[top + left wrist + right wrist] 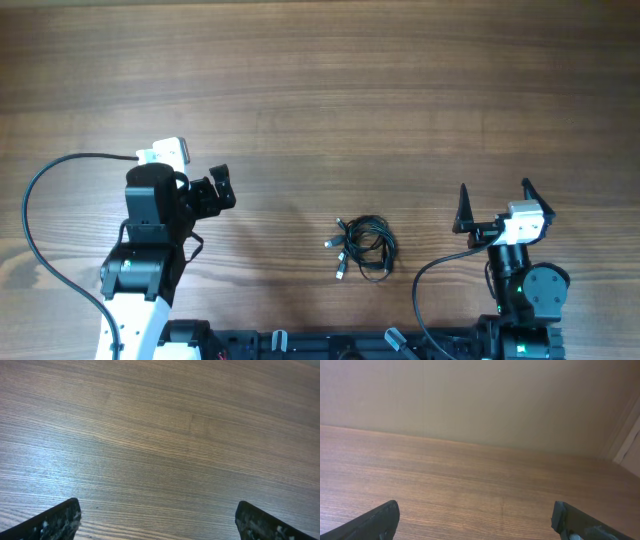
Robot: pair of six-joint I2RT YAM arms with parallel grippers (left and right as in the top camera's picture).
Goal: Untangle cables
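The cables [363, 247] lie as one small tangled bundle of thin black cords on the wooden table [320, 90], near its front edge between the two arms. Silver-tipped plug ends stick out on the bundle's left side. My left gripper [225, 188] stands open well to the left of the bundle and points toward the table's far edge. To the bundle's right, my right gripper [495, 203] is also open and points away from the front edge. In both wrist views, the left gripper [157, 521] and the right gripper [475, 521] have only bare wood between their fingers, and the cables are out of view.
A thick black arm cable [45, 190] loops over the table at the far left. Another [430, 275] curves by the right arm's base. A beige wall [480, 400] rises beyond the table's far edge in the right wrist view.
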